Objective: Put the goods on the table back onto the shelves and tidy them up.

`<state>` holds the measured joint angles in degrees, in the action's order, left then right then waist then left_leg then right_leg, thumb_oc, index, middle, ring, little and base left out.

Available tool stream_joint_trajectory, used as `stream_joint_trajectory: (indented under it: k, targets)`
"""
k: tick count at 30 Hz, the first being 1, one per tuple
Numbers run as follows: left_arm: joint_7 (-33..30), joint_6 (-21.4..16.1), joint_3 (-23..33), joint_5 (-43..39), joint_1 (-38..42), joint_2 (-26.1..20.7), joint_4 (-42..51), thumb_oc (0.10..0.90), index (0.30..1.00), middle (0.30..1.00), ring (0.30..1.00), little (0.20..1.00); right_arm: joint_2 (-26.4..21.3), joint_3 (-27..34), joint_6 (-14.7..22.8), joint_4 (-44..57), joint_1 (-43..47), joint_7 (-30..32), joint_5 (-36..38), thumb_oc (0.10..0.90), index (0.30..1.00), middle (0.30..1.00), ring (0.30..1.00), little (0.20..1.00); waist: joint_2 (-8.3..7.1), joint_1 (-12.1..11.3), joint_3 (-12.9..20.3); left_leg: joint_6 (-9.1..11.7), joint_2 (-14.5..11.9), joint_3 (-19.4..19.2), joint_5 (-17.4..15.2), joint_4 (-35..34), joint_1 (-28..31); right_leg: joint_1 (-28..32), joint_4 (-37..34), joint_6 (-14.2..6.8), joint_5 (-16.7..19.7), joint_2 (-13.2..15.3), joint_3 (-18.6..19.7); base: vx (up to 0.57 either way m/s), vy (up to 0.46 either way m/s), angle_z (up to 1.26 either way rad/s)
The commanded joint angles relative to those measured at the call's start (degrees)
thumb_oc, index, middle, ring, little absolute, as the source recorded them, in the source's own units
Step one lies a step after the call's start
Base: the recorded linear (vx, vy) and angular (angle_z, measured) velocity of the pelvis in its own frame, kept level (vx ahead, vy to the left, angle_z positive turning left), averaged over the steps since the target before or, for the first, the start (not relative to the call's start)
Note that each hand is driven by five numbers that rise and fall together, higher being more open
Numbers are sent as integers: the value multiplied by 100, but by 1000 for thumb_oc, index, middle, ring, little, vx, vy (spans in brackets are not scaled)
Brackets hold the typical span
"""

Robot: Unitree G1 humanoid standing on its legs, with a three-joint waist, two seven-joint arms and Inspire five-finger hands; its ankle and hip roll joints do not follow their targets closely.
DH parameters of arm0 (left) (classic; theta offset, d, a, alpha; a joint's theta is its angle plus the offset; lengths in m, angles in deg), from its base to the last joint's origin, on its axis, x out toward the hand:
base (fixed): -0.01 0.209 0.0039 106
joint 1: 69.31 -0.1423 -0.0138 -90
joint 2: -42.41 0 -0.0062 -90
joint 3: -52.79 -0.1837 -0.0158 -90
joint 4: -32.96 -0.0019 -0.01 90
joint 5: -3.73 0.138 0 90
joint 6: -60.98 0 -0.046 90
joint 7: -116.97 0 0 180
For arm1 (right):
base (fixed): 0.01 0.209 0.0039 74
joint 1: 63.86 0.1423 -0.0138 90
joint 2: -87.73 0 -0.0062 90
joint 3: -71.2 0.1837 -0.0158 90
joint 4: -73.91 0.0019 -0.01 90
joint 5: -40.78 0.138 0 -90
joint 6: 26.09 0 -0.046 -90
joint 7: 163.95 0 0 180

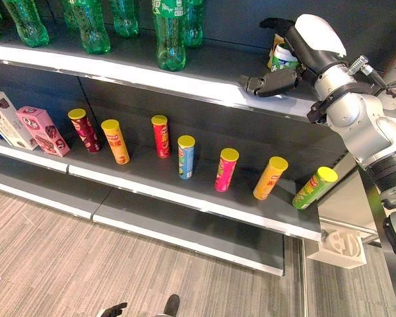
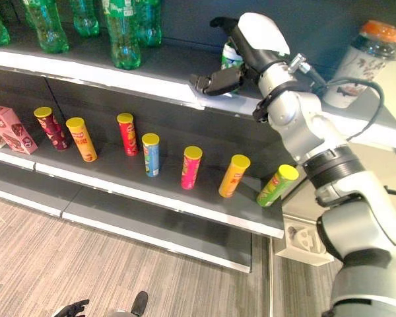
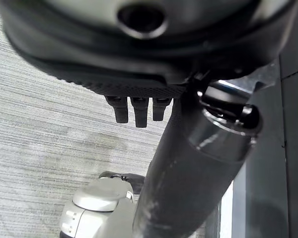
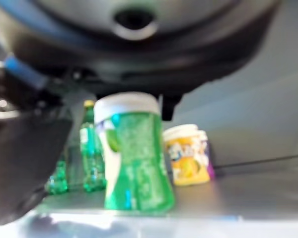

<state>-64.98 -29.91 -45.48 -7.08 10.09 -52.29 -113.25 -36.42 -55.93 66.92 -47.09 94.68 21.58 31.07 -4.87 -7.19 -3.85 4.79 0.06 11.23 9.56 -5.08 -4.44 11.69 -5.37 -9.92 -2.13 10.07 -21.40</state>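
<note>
A green jar with a white lid [image 4: 134,158] stands upright on the top shelf [image 1: 152,76], near its right end. It also shows as the green jar [image 1: 284,59] just under my right hand [image 1: 317,39]. That hand reaches over the shelf's edge with its fingers past the jar's top. Its thumb [image 1: 270,82] sticks out to the left, apart from the jar, so the hand is open. A yellow jar [image 4: 186,153] stands right behind the green one. My left hand [image 3: 134,109] hangs low over the floor with relaxed fingers, holding nothing.
Green bottles [image 1: 169,33] line the top shelf to the left. Several chip cans [image 1: 185,156] stand or lean along the middle shelf, with a pink box and a white box at its left end. An orange-lidded jar [image 2: 366,53] stands further right. A white box [image 1: 340,246] sits on the floor.
</note>
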Motion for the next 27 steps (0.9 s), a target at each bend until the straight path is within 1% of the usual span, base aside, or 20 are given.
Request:
stream_joint_trajectory:
  k: [1, 2, 4, 6, 8, 11, 12, 14, 15, 16, 17, 21, 22, 24, 25, 27]
  targets:
    - [-127, -138, -58, 16, 185, -415, -190, 800, 900, 900, 900, 900, 39, 266, 62, -106, 504, 512, 274, 800, 900, 900, 900, 900, -154, -161, 421, 105, -137, -693, -1307, 173, 554, -552, 67, -284, 202, 292, -91, 0, 0, 0]
    - [-127, -139, -59, 16, 185, -418, -190, 800, 900, 900, 900, 900, 37, 273, 59, -101, 497, 511, 274, 800, 900, 900, 900, 900, -157, -162, 421, 105, -137, -693, -1307, 173, 555, -551, 67, -283, 202, 292, -91, 0, 0, 0]
    - [-141, -117, -55, 45, 199, -383, -216, 800, 900, 900, 900, 900, 23, 599, 122, 134, 370, 680, 552, 800, 900, 900, 900, 900, -145, -141, 436, 98, -140, -698, -1311, 170, 564, -546, 65, -284, 201, 292, -85, 0, 0, 0]
    - [-147, -115, -51, 60, 200, -388, -218, 800, 900, 900, 900, 900, -17, 720, 137, 246, 341, 757, 578, 800, 900, 900, 900, 900, -143, -138, 435, 95, -141, -699, -1313, 169, 567, -545, 64, -286, 201, 291, -83, 0, 0, 0]
    - [-154, -114, -31, 68, 215, -374, -194, 800, 900, 900, 900, 900, -166, 837, 149, 434, 365, 901, 484, 800, 900, 900, 900, 900, -135, -117, 431, 91, -145, -708, -1318, 175, 565, -551, 64, -291, 203, 292, -67, 0, 0, 0]
    - [-217, -114, -4, 98, 258, -319, -171, 800, 900, 900, 900, 900, -384, 1138, 164, 997, 283, 1211, 176, 800, 900, 900, 900, 900, -119, -47, 436, 87, -166, -731, -1329, 165, 585, -564, 65, -296, 199, 289, -47, 0, 9, -9]
    - [-251, -113, 15, 115, 302, -283, -185, 800, 900, 900, 900, 900, -510, 1386, 167, 1295, 182, 1391, -20, 800, 900, 900, 900, 900, -118, -11, 445, 83, -175, -739, -1344, 159, 595, -566, 65, -301, 191, 285, -43, 2, 7, -12]
    - [-263, -114, 17, 140, 326, -278, -198, 800, 900, 900, 900, 900, -597, 1558, 155, 1476, 110, 1485, -109, 800, 900, 900, 900, 900, -128, 10, 453, 82, -176, -740, -1352, 162, 595, -569, 66, -300, 185, 280, -34, 0, 2, -4]
    - [-300, -111, 29, 164, 358, -245, -211, 800, 900, 900, 900, 900, -717, 1762, 161, 1696, 58, 1653, -221, 800, 900, 900, 900, 900, -129, 53, 462, 77, -184, -743, -1363, 168, 597, -568, 67, -303, 180, 279, -20, 0, 0, 0]
    - [-301, -112, 24, 164, 360, -254, -213, 800, 900, 900, 900, 900, -720, 1793, 154, 1717, 25, 1649, -226, 800, 900, 900, 900, 900, -137, 47, 462, 77, -184, -743, -1363, 168, 598, -567, 67, -303, 180, 279, -20, 0, 0, 0]
    - [-326, -103, 35, 192, 395, -213, -257, 800, 900, 900, 900, 900, -815, 1990, 154, 1923, -39, 1805, -289, 800, 900, 900, 900, 900, -145, 96, 480, 75, -195, -763, -1379, 166, 615, -563, 66, -304, 174, 279, -3, 0, 0, 0]
    - [-380, -85, 56, 247, 448, -158, -357, 800, 900, 900, 900, 900, -950, 2397, 188, 2398, -305, 1967, -320, 800, 900, 900, 900, 900, -170, 196, 510, 70, -218, -815, -1409, 156, 663, -565, 69, -303, 160, 263, 48, -1, 0, -3]
    - [-381, -86, 53, 248, 450, -163, -360, 800, 900, 900, 900, 900, -950, 2419, 185, 2413, -328, 1965, -322, 800, 900, 900, 900, 900, -175, 190, 510, 71, -219, -817, -1409, 155, 665, -565, 69, -302, 159, 262, 50, -3, 5, -5]
    - [-413, -74, 73, 291, 483, -125, -449, 800, 900, 900, 900, 900, -886, 2683, 302, 2725, -556, 1943, -80, 800, 900, 900, 900, 900, -177, 250, 520, 68, -226, -852, -1421, 149, 689, -568, 69, -297, 157, 253, 90, 0, 5, -8]
    - [-412, -55, 94, 305, 521, -71, -504, 800, 900, 900, 900, 900, -702, 3019, 563, 3066, -904, 1839, 507, 800, 900, 900, 900, 900, -165, 320, 532, 61, -232, -886, -1428, 146, 717, -568, 70, -295, 151, 245, 137, 3, 6, -16]
    - [-378, -66, 100, 332, 526, -30, -540, 800, 900, 900, 900, 900, -513, 3347, 870, 3339, -1221, 1735, 1086, 800, 900, 900, 900, 900, -162, 372, 535, 59, -238, -923, -1437, 136, 747, -570, 73, -293, 153, 241, 172, 2, 2, -19]
